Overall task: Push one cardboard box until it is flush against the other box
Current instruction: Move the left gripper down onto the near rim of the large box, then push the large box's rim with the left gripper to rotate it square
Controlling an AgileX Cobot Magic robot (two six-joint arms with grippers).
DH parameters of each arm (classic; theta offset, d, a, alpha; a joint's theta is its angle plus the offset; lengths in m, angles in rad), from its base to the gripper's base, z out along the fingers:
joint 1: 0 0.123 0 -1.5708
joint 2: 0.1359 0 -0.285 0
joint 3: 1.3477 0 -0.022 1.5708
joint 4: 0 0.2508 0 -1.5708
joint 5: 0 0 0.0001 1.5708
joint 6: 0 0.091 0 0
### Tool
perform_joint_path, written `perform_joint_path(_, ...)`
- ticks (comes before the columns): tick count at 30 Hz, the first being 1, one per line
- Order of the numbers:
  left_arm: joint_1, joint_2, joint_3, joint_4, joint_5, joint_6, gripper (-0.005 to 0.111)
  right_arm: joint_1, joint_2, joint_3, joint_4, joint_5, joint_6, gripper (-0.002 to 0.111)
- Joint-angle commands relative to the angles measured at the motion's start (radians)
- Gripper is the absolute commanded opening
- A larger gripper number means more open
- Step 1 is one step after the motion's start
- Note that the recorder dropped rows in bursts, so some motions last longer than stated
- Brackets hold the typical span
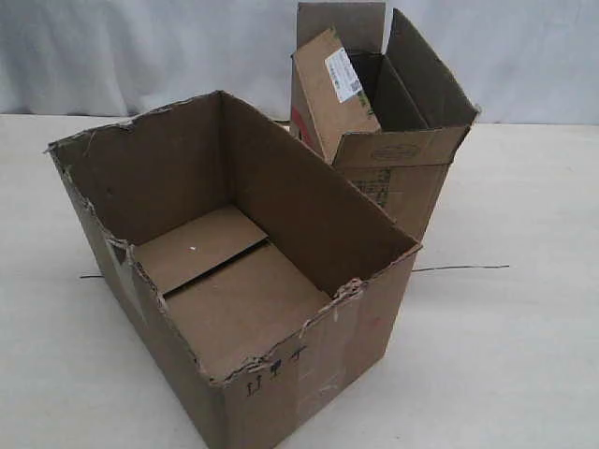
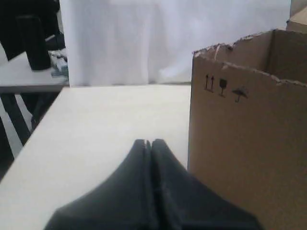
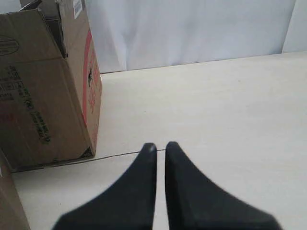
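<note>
The cardboard box (image 1: 281,210), wide with a ragged torn rim, stands at the front left of the table, empty, black handling symbols on its near corner. The other box (image 1: 402,178), narrower with upright flaps and a white sticker, stands behind it to the right. Neither gripper shows in the exterior view. My left gripper (image 2: 149,142) is shut on nothing, just beside the cardboard box's (image 2: 244,158) symbol-marked side wall. My right gripper (image 3: 160,145) is open by a narrow gap and empty, apart from the other box (image 3: 43,105). A strip of table shows between the two boxes there.
A thin dark line (image 1: 463,267) runs across the pale table (image 1: 524,355) past the narrower box. A white curtain (image 1: 140,47) closes off the back. Beyond the table's edge stands another table with dark objects (image 2: 33,43).
</note>
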Motion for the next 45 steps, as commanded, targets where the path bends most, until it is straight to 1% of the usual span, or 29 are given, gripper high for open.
perform_joint_path(1, -0.002, -0.004, 0.002, 0.023, -0.223, 0.052, 0.000, 0.002, -0.004, 0.003, 0.002, 0.000, -0.001, 0.005)
perform_joint_path(5, -0.002, -0.004, 0.002, 0.021, -0.344, 0.052, 0.000, 0.002, -0.004, 0.003, 0.002, 0.000, -0.001, 0.005)
perform_joint_path(7, -0.002, -0.004, 0.002, 0.021, -0.453, 0.050, 0.000, 0.002, -0.004, 0.003, 0.002, 0.000, -0.001, 0.005)
perform_joint_path(8, -0.002, -0.004, 0.002, 0.018, -0.572, 0.038, 0.000, 0.002, -0.004, 0.003, 0.002, 0.000, -0.001, 0.005)
perform_joint_path(9, -0.002, -0.004, 0.002, 0.013, -0.639, 0.016, 0.000, 0.002, -0.004, 0.003, 0.002, 0.000, -0.001, 0.005)
perform_joint_path(10, -0.002, -0.004, 0.002, -0.003, -0.765, 0.000, 0.000, 0.002, -0.004, 0.003, 0.002, 0.000, -0.001, 0.005)
perform_joint_path(12, -0.002, -0.004, 0.000, -0.105, -0.855, 0.002, 0.000, 0.002, -0.004, 0.003, 0.002, 0.000, -0.001, 0.005)
perform_joint_path(13, -0.002, -0.004, -0.012, -0.112, -0.862, 0.002, 0.000, 0.002, -0.004, 0.003, 0.002, 0.000, -0.001, 0.005)
perform_joint_path(16, -0.002, -0.004, -0.055, -0.038, -1.013, -0.029, 0.000, 0.002, -0.004, 0.003, 0.002, 0.000, -0.001, 0.005)
perform_joint_path(17, -0.002, -0.004, -0.067, -0.046, -1.033, -0.016, 0.000, 0.002, -0.004, 0.003, 0.002, 0.000, -0.001, 0.005)
perform_joint_path(18, -0.002, -0.004, -0.094, -0.151, -0.946, 0.001, 0.000, 0.002, -0.004, 0.003, 0.002, 0.000, -0.001, 0.005)
perform_joint_path(19, -0.002, -0.004, -0.143, -0.333, -0.776, 0.001, 0.000, 0.002, -0.004, 0.003, 0.002, 0.000, -0.001, 0.005)
perform_joint_path(20, -0.002, 0.038, -0.217, -0.560, -0.574, 0.103, 0.000, 0.002, -0.004, 0.003, 0.002, 0.000, -0.001, 0.005)
perform_joint_path(21, -0.002, 0.113, -0.299, -0.689, -0.416, 0.296, 0.000, 0.002, -0.004, 0.003, 0.002, 0.000, -0.001, 0.005)
perform_joint_path(22, -0.002, 0.228, -0.413, -0.679, -0.225, 0.421, 0.000, 0.002, -0.004, 0.003, 0.002, 0.000, -0.001, 0.005)
perform_joint_path(23, -0.002, 0.350, -0.521, -0.663, -0.038, 0.479, 0.000, 0.002, -0.004, 0.003, 0.002, 0.000, -0.001, 0.005)
perform_joint_path(26, -0.002, 0.633, -0.753, -0.598, 0.420, 0.480, 0.000, 0.002, -0.004, 0.003, 0.002, 0.000, -0.001, 0.005)
perform_joint_path(28, -0.002, 0.835, -0.911, -0.622, 0.726, 0.555, 0.000, 0.002, -0.004, 0.003, 0.002, 0.000, -0.001, 0.005)
perform_joint_path(30, -0.005, 0.981, -1.027, -0.835, 0.988, 0.779, 0.000, 0.002, -0.004, 0.003, 0.002, 0.000, -0.001, 0.005)
perform_joint_path(31, -0.023, 1.043, -1.069, -0.983, 0.988, 0.862, 0.000, 0.002, -0.004, 0.003, 0.002, 0.000, -0.001, 0.005)
perform_joint_path(32, -0.075, 1.075, -1.089, -1.058, 0.988, 0.868, 0.000, 0.002, -0.004, 0.003, 0.002, 0.000, -0.001, 0.005)
perform_joint_path(33, -0.148, 1.095, -1.109, -1.083, 0.988, 0.897, 0.000, 0.002, -0.004, 0.003, 0.002, 0.000, -0.001, 0.005)
perform_joint_path(35, -0.332, 1.122, -1.126, -1.011, 0.979, 0.884, 0.000, 0.002, -0.004, 0.003, 0.002, 0.000, -0.001, 0.005)
perform_joint_path(36, -0.477, 1.141, -1.126, -0.918, 0.917, 0.816, 0.000, 0.002, -0.004, 0.003, 0.002, 0.000, -0.001, 0.005)
perform_joint_path(38, -0.668, 1.181, -1.126, -0.744, 0.834, 0.685, 0.000, 0.002, -0.004, 0.003, 0.002, -0.002, -0.001, 0.005)
perform_joint_path(39, -0.801, 1.220, -1.126, -0.615, 0.816, 0.588, 0.000, 0.002, -0.004, 0.003, 0.002, -0.002, -0.001, 0.005)
perform_joint_path(42, -1.029, 1.324, -1.127, -0.375, 0.831, 0.398, 0.000, 0.002, -0.004, 0.003, 0.002, -0.002, -0.001, 0.005)
perform_joint_path(44, -1.109, 1.381, -1.127, -0.278, 0.839, 0.313, 0.000, 0.002, -0.004, 0.003, 0.002, -0.002, -0.001, 0.005)
perform_joint_path(45, -1.133, 1.409, -1.127, -0.256, 0.822, 0.277, 0.000, 0.002, -0.004, 0.003, 0.002, -0.002, -0.001, 0.005)
